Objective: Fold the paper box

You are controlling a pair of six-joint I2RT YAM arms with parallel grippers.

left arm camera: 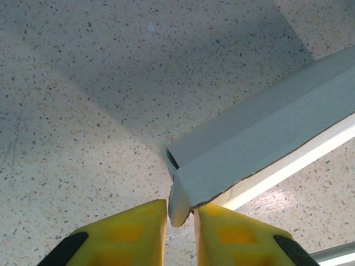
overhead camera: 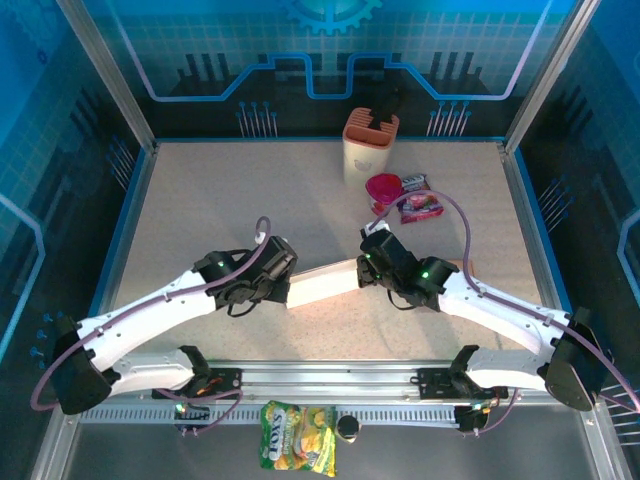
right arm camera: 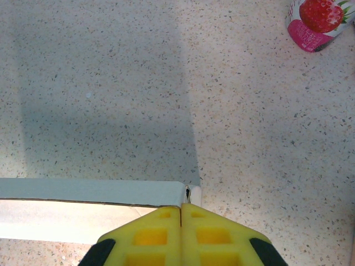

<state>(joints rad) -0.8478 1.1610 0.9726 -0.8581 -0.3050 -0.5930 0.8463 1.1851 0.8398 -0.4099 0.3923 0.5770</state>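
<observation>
The paper box (overhead camera: 322, 283) is a long, pale cardboard piece stretched between both grippers at the near middle of the table. My left gripper (overhead camera: 284, 273) is at its left end, not yet holding it. In the left wrist view the yellow fingers (left arm camera: 127, 233) stand close together with a small white end flap (left arm camera: 178, 204) of the box (left arm camera: 277, 133) between them. My right gripper (overhead camera: 368, 268) is at the box's right end. Its yellow fingertips (right arm camera: 161, 227) press together at the corner of the box (right arm camera: 94, 192), seemingly on its thin end wall.
A cream and orange holder (overhead camera: 371, 140) stands at the back. In front of it are a pink cup (overhead camera: 384, 189) and a strawberry packet (overhead camera: 420, 203) (right arm camera: 319, 22). A yellow snack bag (overhead camera: 297, 435) lies below the rail. Bare table stretches to the left and rear.
</observation>
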